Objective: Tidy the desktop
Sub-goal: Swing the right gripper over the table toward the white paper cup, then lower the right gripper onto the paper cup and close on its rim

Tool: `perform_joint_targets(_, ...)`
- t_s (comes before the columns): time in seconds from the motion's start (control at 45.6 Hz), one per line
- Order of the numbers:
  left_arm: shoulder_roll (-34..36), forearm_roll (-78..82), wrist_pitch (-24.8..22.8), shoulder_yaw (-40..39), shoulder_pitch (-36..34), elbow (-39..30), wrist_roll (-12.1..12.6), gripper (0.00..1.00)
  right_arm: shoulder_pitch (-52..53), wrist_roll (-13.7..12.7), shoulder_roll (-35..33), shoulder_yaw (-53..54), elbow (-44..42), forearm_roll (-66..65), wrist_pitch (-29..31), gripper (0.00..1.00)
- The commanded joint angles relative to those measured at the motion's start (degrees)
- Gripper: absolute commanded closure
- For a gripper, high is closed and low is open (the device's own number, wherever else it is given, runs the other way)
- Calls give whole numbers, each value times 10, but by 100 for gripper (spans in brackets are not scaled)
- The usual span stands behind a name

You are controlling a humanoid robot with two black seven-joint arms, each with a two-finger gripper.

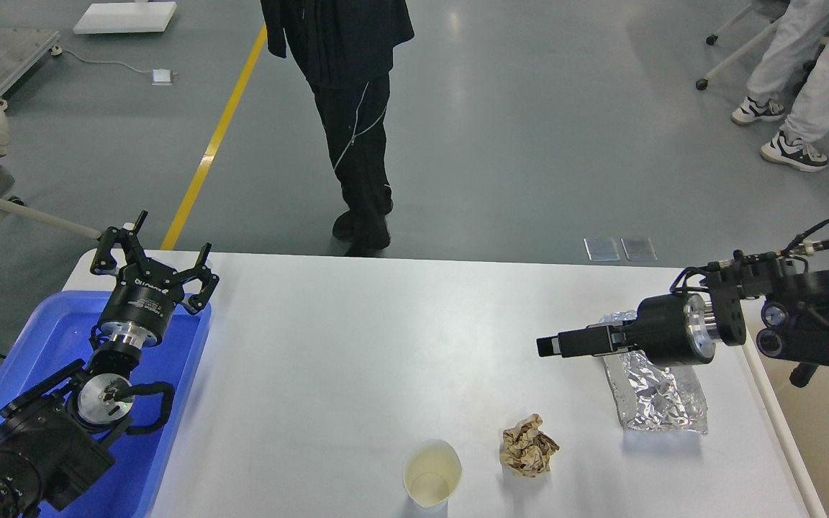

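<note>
While the desktop lies beneath both arms, the left gripper is spread and the right gripper's fingers look pressed together.

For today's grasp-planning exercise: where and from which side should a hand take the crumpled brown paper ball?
Grip the crumpled paper ball across its middle, coming from above. It is a squashable lump lying free on the desktop, with bare space around it, apart from the paper cup.

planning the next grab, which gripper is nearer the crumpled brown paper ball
Right. The right gripper hangs just above and right of the paper ball, over the foil bag. The left gripper is far across the desktop, over the blue tray.
</note>
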Motion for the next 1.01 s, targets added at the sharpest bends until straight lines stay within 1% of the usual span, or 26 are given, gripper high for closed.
perform_joint_targets(0.0, 0, 0, 0, 1, 0, 0, 0, 0, 25, -21, 56, -38, 34, -21, 14, 0)
perform_joint_targets(0.219, 0, 0, 0, 0, 0, 0, 0, 0, 52, -21, 134, -38, 36, -15, 14, 0)
perform_joint_targets(0.417, 0, 0, 0, 1, 0, 0, 0, 0, 41, -21, 221, -40, 19, -14, 11, 0)
perform_joint_targets(0.592, 0, 0, 0, 1, 0, 0, 0, 0, 13, -20, 280, -40, -31, -13, 5, 0)
perform_joint_targets(0.723, 0, 0, 0, 0, 0, 0, 0, 0, -1, -20, 300, -38, -53, -13, 3, 0)
perform_joint_targets(0.899, 0, 0, 0, 0, 0, 0, 0, 0, -32, -20, 302, -36, -90, -14, -1, 0)
perform_joint_targets(0.987, 0, 0, 0, 0, 0, 0, 0, 0, -40, -20, 301, -38, -95, -15, -9, 1)
